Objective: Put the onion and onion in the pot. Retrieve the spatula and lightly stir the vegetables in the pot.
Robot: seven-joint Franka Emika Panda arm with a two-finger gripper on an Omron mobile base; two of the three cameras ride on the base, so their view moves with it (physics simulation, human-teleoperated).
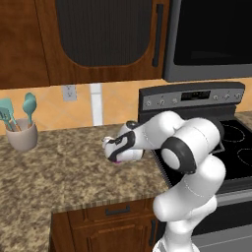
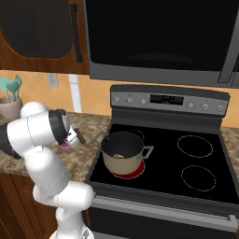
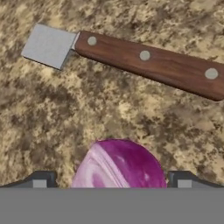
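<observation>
The purple onion [image 3: 118, 164] sits between my two finger tips, and my gripper [image 3: 111, 179] is open around it, low over the granite counter. From the base views a bit of that purple onion [image 1: 117, 160] [image 2: 65, 144] shows under the hand. Just beyond it the spatula [image 3: 131, 57] lies flat on the counter, grey blade to the left and brown handle to the right in the hand view; the spatula [image 2: 81, 137] lies between my hand and the stove. The beige pot [image 2: 122, 165] stands on the front left burner with the tan onion [image 2: 120, 155] inside.
A beige holder with teal utensils [image 1: 22, 135] stands at the counter's back left. The black stovetop [image 2: 196, 158] lies to the right of the counter, and a burner glows red [image 2: 130, 174] under the pot. A microwave and cabinets hang overhead.
</observation>
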